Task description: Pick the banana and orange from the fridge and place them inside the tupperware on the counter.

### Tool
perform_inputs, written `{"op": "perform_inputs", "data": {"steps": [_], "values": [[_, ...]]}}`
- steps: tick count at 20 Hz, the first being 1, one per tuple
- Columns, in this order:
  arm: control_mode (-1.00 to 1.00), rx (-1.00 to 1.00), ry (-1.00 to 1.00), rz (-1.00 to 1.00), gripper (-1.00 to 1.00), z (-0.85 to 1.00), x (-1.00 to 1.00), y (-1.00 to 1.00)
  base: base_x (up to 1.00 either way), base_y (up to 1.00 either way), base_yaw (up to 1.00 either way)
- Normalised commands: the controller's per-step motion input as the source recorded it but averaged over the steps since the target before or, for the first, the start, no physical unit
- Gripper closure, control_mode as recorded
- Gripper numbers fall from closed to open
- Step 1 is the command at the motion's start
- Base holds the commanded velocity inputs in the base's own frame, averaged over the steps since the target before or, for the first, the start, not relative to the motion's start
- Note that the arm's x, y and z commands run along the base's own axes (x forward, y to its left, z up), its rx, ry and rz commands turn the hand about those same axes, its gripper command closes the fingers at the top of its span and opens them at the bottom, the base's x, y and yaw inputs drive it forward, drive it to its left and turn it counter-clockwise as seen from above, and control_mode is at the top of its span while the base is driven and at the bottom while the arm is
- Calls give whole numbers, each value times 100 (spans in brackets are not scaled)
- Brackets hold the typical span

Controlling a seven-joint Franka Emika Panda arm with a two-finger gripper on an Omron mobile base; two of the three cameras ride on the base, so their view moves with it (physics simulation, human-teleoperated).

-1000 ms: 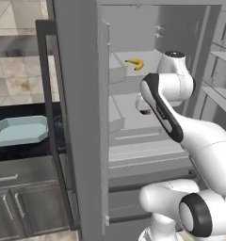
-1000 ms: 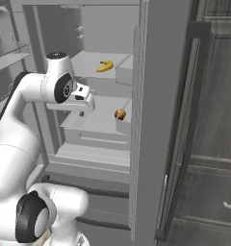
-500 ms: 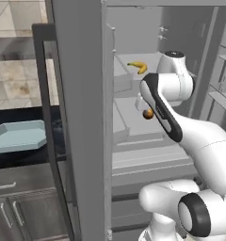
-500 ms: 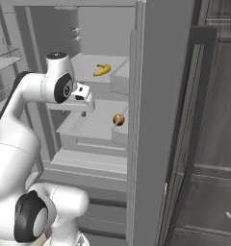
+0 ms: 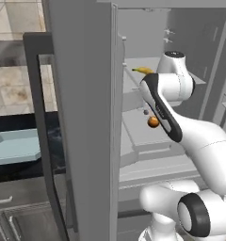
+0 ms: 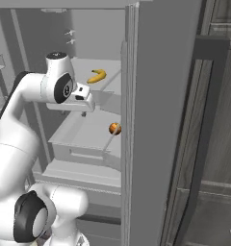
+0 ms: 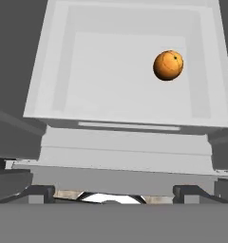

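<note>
The two-finger dark-tipped gripper (image 6: 68, 112) hangs inside the tall grey open fridge (image 6: 151, 96), pointing down; its tips sit wide apart at the hand view's lower corners, released and holding nothing. The white arm bends at its elbow, reaching in above a pale shelf. The small round dark-orange orange (image 7: 168, 65) rests on that shelf below. The small curved yellow banana (image 6: 96, 76) lies on the shelf above. The shallow pale blue-grey tupperware (image 5: 13, 147) sits on the black marbled counter (image 5: 20, 169).
</note>
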Motion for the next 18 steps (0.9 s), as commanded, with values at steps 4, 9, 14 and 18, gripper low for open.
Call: {"op": "perform_inputs", "data": {"steps": [4, 9, 14, 18], "values": [[100, 0, 0, 0, -100, 0, 0, 0, 36, -2, 0], [-100, 1, -3, 0, -100, -16, -1, -2, 0, 0, 0], [-100, 0, -16, 0, -100, -60, -18, -8, 0, 0, 0], [-100, 0, -16, -8, -100, -69, -28, -24, 0, 0, 0]]}}
